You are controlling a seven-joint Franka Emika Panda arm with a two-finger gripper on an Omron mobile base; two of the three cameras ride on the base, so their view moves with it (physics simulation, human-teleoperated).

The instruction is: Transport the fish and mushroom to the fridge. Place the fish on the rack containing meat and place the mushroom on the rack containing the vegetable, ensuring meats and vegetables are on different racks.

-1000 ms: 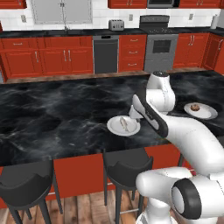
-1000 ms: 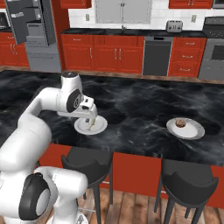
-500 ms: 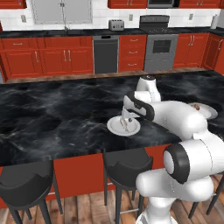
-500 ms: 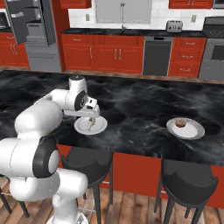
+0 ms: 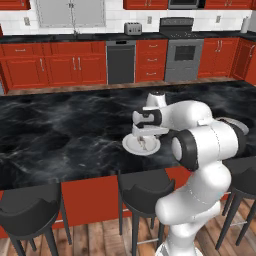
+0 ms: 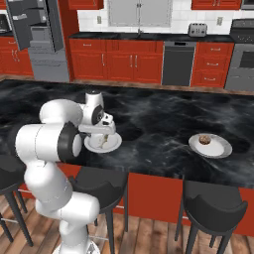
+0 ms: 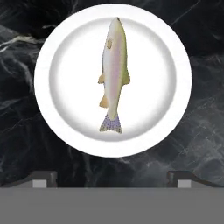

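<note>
The fish (image 7: 113,74), slender and pale with a whitish belly, lies lengthwise on a white plate (image 7: 57,118) on the black marble island. My gripper (image 7: 112,180) hangs straight above it, open, fingertips (image 7: 41,179) wide apart and holding nothing. From the base views the gripper (image 5: 145,136) (image 6: 104,133) hovers just over the fish (image 6: 103,142) and its plate (image 5: 131,147). The brown mushroom (image 6: 205,139) sits on a second plate (image 6: 221,149) further right along the island. The grey fridge (image 6: 37,34) stands with its door open at the far left wall.
Black bar stools (image 6: 211,208) (image 5: 30,212) line the near edge of the island. Red cabinets, a dishwasher (image 6: 178,62) and a stove (image 5: 185,50) run along the back wall, across an open floor strip.
My arm has folded forward and the hand has come down over the fish plate, now pointing straight down at it. The jaws stayed open; fish and mushroom have not moved.
</note>
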